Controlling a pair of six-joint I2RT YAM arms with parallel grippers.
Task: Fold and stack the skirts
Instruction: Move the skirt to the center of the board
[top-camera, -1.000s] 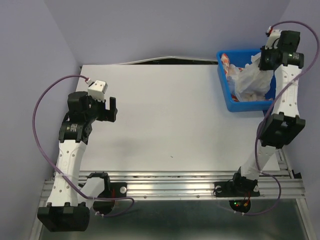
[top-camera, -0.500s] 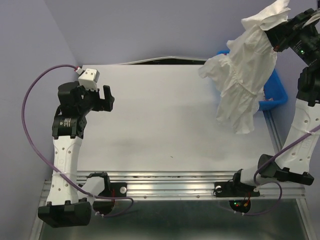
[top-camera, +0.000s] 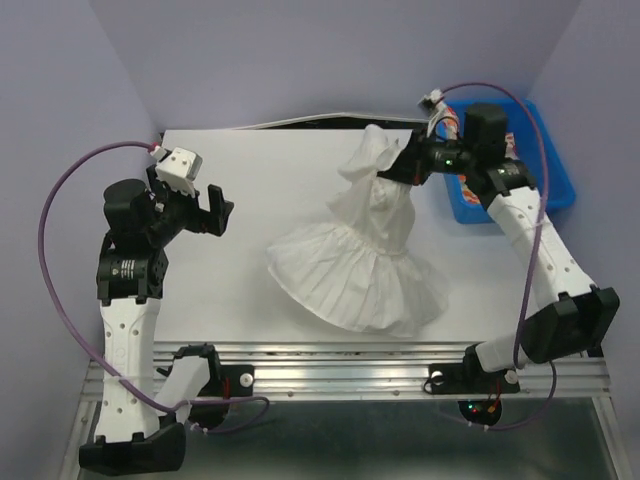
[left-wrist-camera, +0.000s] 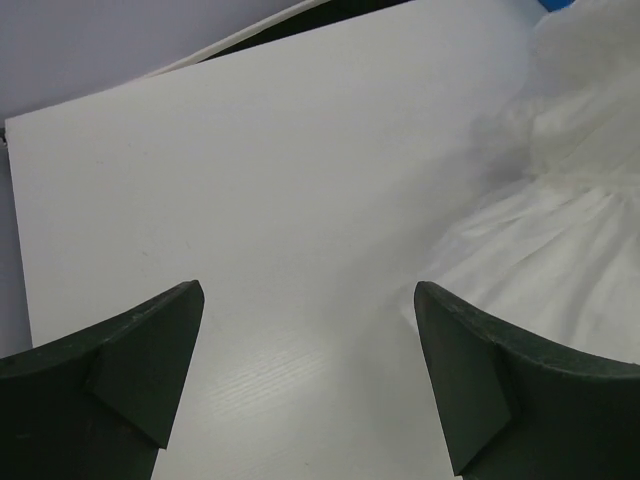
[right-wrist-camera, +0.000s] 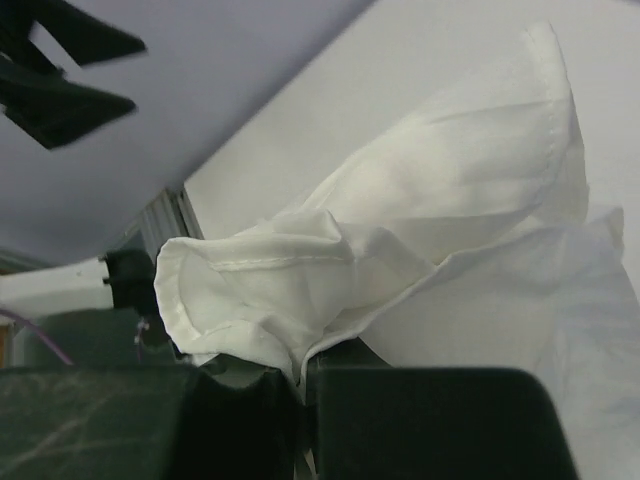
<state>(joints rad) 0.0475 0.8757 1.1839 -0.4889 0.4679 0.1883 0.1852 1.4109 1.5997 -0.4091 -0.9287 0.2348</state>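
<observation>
Bin (top-camera: 556, 186) lies near right jaws clamped on white skirt (top-camera: 355, 272); left jaws gape above table (top-camera: 265, 180).

Skirt (top-camera: 365, 255), centre frame: plain white, pleated tiers. Bin (top-camera: 560, 195), upper right: blue. Table (top-camera: 260, 180): white. Walls (top-camera: 300, 50): pale lavender. Arms (top-camera: 125, 340): white, black joints.

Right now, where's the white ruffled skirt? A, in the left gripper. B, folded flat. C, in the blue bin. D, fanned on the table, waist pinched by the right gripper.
D: the white ruffled skirt fans over the table with the right gripper shut on its waist end; the left gripper is open and empty.
</observation>
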